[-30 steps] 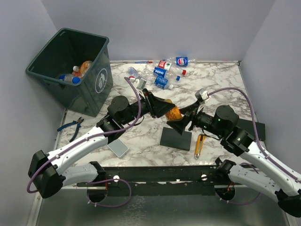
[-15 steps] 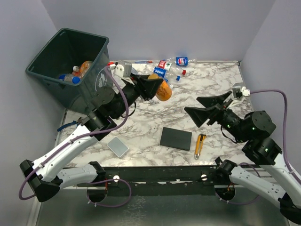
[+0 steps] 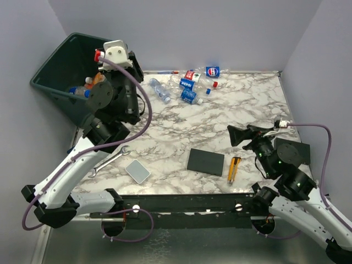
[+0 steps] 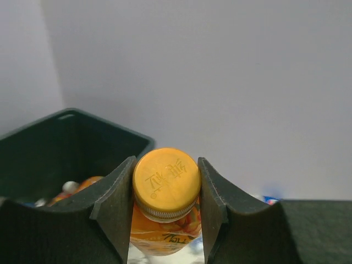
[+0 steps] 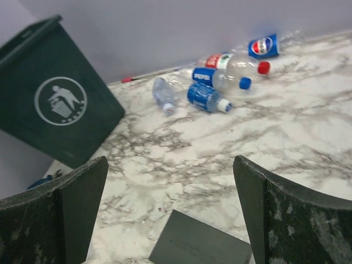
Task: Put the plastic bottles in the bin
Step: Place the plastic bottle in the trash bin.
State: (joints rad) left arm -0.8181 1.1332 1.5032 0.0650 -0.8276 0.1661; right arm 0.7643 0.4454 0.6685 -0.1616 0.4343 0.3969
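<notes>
Orange bottle (image 4: 165,235) clamped in left gripper (image 4: 166,163), seemingly beside bin (image 4: 34,160).

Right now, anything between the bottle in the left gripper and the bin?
Nothing visible. The left gripper grips the orange bottle at its neck, close to the bin rim. The open top ahead holds only other bottles.
</notes>
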